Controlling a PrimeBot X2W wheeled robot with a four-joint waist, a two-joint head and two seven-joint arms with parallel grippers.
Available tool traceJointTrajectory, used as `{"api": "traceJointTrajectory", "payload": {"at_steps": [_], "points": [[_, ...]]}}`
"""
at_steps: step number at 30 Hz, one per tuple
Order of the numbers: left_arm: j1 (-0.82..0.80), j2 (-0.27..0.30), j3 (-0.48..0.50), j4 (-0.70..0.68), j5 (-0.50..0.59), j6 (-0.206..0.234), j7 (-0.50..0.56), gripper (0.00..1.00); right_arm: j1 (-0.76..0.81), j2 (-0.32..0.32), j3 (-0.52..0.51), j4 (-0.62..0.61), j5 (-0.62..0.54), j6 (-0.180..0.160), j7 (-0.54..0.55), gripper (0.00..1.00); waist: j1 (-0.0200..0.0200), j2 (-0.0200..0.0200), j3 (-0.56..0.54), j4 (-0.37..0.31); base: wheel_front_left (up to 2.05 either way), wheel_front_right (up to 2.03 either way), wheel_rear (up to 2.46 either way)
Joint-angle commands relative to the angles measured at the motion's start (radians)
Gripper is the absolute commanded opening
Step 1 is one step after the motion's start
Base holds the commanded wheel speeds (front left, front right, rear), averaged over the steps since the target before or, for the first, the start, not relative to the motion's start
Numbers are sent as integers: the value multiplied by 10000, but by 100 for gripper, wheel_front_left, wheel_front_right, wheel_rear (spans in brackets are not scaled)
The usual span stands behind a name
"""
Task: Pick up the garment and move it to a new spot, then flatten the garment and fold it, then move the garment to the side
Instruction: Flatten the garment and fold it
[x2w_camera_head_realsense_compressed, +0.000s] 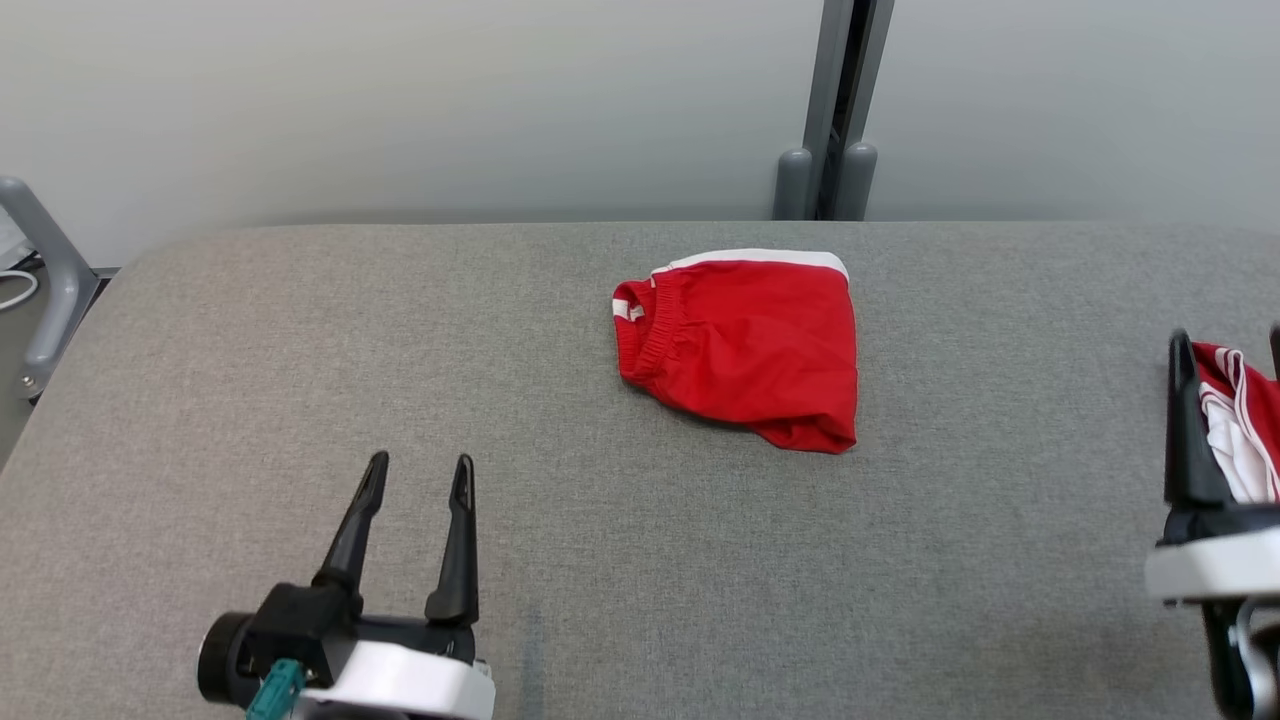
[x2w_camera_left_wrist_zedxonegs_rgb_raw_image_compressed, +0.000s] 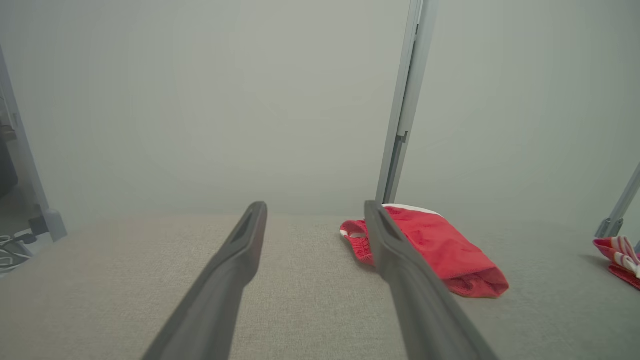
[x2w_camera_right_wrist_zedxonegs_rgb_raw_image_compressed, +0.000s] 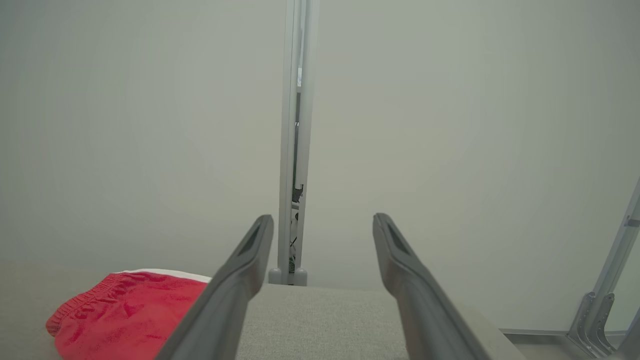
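The garment, red shorts with a white hem and an elastic waistband, lies folded on the grey table right of centre toward the far edge. It also lies ahead and right in the left wrist view and at the lower left in the right wrist view. My left gripper is open and empty at the near left, well short of the shorts. My right gripper is open at the right edge, with nothing between its fingers in its own view.
A second red-and-white cloth lies on the table at the right edge, seen between my right fingers from above. A grey post stands behind the far edge against the pale wall. A grey metal frame stands off the left side.
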Motion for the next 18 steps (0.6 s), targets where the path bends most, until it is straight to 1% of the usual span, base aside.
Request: {"api": "traceJointTrajectory", "payload": {"at_steps": [1,7,15,18], "points": [[189,44,17,-80,-4,103,-39,100,337,248,-197,-149,5,-1,-34,100,0,-1,11,9,0,0,0],[457,40,15,-289,99,230,-39,100,939,630,-395,-310,1,-2,-33,100,0,-1,77,52,0,0,0],[540,37,-85,-332,155,248,-39,100,1070,759,-342,-184,146,-2,-34,100,0,-1,81,117,0,0,0],[514,37,-161,-304,4,232,-39,100,1042,794,-406,-158,265,-1,-34,100,0,-1,93,145,0,0,0]]}}
